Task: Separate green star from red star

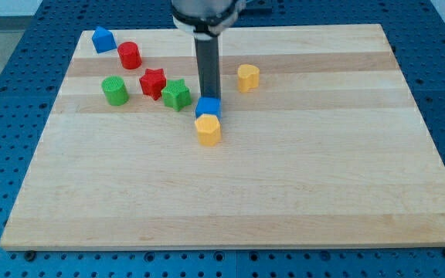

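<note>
The green star (pixel 176 94) lies on the wooden board (pixel 284 177) left of centre, touching the red star (pixel 153 82) on its upper left. My rod comes down from the view's top, and my tip (pixel 208 96) stands just right of the green star, right behind the blue cube (pixel 208 107). A small gap shows between the tip and the green star.
A yellow hexagonal block (pixel 208 129) touches the blue cube from below. A green cylinder (pixel 115 90) lies left of the red star. A red cylinder (pixel 130 55) and a blue house-shaped block (pixel 103 38) sit at the upper left. A yellow block (pixel 247 77) lies right of the rod.
</note>
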You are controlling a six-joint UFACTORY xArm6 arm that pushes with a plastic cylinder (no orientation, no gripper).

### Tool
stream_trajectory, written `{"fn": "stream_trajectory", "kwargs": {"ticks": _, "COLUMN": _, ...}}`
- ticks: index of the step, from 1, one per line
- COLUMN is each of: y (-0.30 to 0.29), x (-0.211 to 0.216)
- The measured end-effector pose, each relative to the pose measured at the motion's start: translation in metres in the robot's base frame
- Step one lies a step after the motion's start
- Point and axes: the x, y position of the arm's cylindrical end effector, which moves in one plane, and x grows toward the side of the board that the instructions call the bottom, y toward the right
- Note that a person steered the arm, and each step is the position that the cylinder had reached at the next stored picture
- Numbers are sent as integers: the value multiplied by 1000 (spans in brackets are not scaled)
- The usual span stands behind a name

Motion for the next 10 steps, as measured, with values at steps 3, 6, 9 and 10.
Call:
{"fn": "stream_trajectory", "kwargs": {"ticks": 3, "y": 17, "x": -32}}
{"fn": "stream_trajectory", "kwargs": {"ticks": 6, "y": -61, "x": -59}}
{"fn": "stream_trajectory", "kwargs": {"ticks": 9, "y": -76, "x": -19}}
{"fn": "stream_trajectory", "kwargs": {"ticks": 10, "y": -71, "x": -19}}
